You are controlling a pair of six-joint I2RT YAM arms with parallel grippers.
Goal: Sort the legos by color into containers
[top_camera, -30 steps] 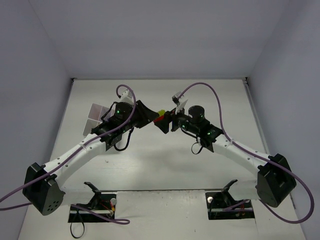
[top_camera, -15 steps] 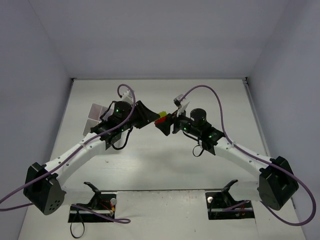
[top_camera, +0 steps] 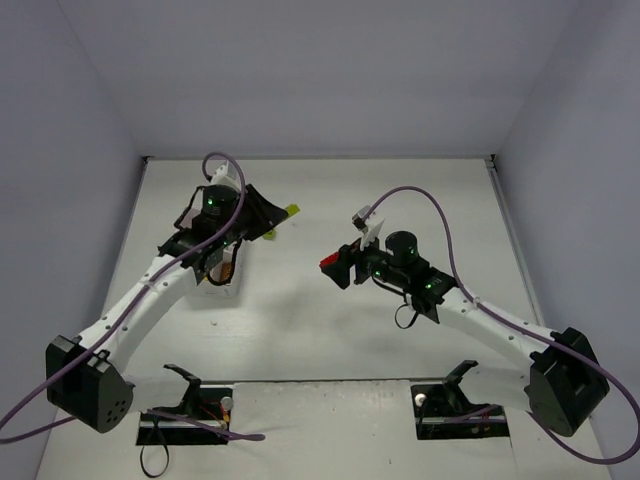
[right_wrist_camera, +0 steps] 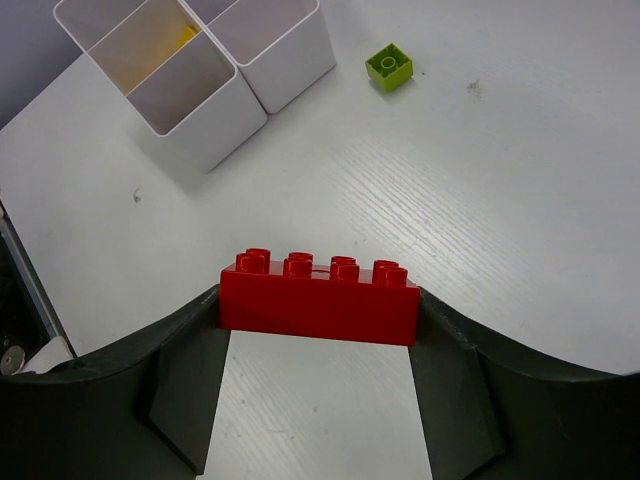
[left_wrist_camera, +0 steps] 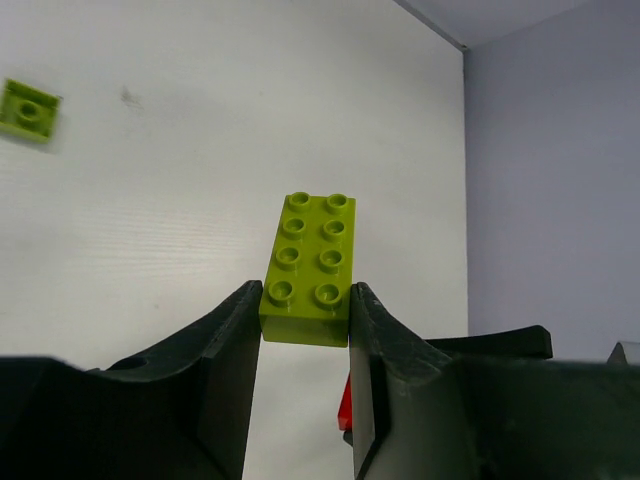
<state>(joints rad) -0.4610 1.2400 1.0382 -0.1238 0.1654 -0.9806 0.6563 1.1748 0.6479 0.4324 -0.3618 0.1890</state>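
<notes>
Found L gripper (left_wrist_camera: 305, 312) clamped on lime-green 8-stud brick (left_wrist_camera: 308, 262), R gripper (right_wrist_camera: 318, 322) clamped on red brick (right_wrist_camera: 318, 298) by its ends. Noted small lime brick (right_wrist_camera: 389, 66) near white tray (right_wrist_camera: 205, 135).

Tray (right_wrist_camera: 295, 65) partly beyond top edge

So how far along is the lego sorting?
Done: a yellow piece sits in one tray cell. In hand: left pincer grips a lime 2x4 brick, right pincer a red 2x4 brick. Left: dropping those two, plus the small lime brick lying on the table.
</notes>
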